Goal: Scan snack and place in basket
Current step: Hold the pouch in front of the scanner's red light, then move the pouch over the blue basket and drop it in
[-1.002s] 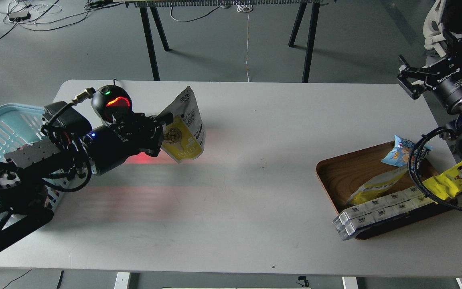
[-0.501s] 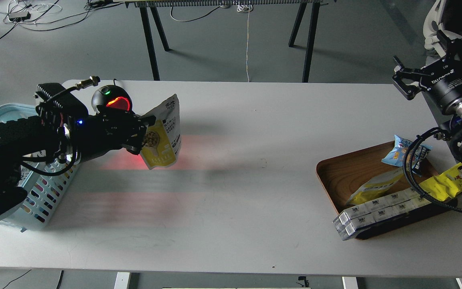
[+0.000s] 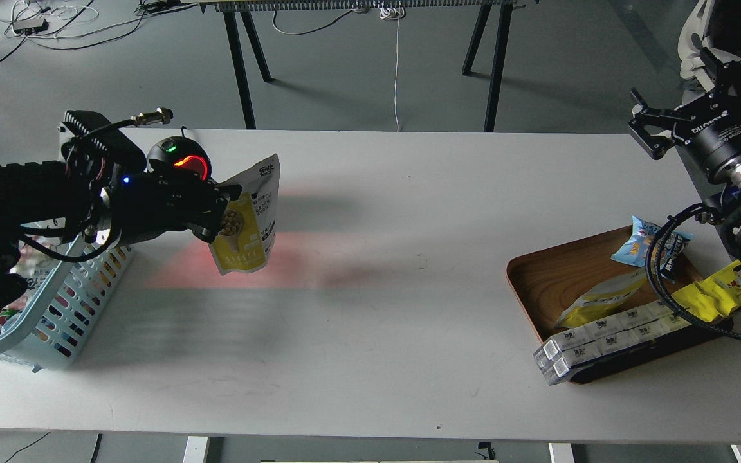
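My left gripper is shut on the snack, a yellow and white pouch with beige balls pictured, held upright above the table's left part. The black scanner with a red glow and a green light stands just behind the gripper. The light blue basket sits at the table's left edge, partly hidden under my left arm. My right gripper is open and empty, raised above the table's far right edge.
A brown wooden tray at the right holds a small blue packet, a yellow pouch, a long yellow cartoon-face packet and white wrapped packs. Red scanner light falls on the table near the snack.
My left gripper has carried the snack leftward toward the basket, and my arm has drawn back. The right gripper shifted slightly left and then held still.
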Robot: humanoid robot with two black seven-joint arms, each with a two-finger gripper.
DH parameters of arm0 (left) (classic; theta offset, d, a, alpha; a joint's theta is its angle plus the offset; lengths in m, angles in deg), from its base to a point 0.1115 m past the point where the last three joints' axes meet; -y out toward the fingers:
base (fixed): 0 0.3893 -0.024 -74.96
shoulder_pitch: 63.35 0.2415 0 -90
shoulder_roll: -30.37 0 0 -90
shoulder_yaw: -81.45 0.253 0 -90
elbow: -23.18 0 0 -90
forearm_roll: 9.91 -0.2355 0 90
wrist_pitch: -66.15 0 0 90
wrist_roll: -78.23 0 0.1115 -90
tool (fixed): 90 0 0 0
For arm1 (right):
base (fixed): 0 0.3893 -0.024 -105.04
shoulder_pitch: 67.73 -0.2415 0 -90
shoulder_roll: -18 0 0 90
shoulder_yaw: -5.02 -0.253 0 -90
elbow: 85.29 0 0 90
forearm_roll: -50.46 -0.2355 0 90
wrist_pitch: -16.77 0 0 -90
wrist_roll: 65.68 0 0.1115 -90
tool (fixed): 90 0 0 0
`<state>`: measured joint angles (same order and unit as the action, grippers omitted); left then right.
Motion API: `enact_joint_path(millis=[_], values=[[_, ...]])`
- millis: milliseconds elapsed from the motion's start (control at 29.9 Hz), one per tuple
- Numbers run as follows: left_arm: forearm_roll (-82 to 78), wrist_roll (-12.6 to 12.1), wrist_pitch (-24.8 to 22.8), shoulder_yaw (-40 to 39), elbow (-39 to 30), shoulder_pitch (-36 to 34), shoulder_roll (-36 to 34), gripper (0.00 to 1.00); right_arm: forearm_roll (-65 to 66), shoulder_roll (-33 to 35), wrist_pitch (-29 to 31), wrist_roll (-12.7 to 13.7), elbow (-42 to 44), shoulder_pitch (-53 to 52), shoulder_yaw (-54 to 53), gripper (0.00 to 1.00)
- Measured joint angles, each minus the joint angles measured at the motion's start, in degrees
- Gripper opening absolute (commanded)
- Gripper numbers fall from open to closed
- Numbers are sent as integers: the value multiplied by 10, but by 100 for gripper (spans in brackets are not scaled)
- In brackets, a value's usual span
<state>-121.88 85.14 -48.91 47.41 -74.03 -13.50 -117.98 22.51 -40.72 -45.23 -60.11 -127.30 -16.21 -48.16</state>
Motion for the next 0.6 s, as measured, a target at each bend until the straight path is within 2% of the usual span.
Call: enact_joint_path(millis=[401,601], values=[[33,65,18,-95,-20,-1,-139,0,0,0,0,0,0,-1,0,98],[122,70,58,-96,-13,4,-232,0,0,0,0,0,-1,-2,0,98]])
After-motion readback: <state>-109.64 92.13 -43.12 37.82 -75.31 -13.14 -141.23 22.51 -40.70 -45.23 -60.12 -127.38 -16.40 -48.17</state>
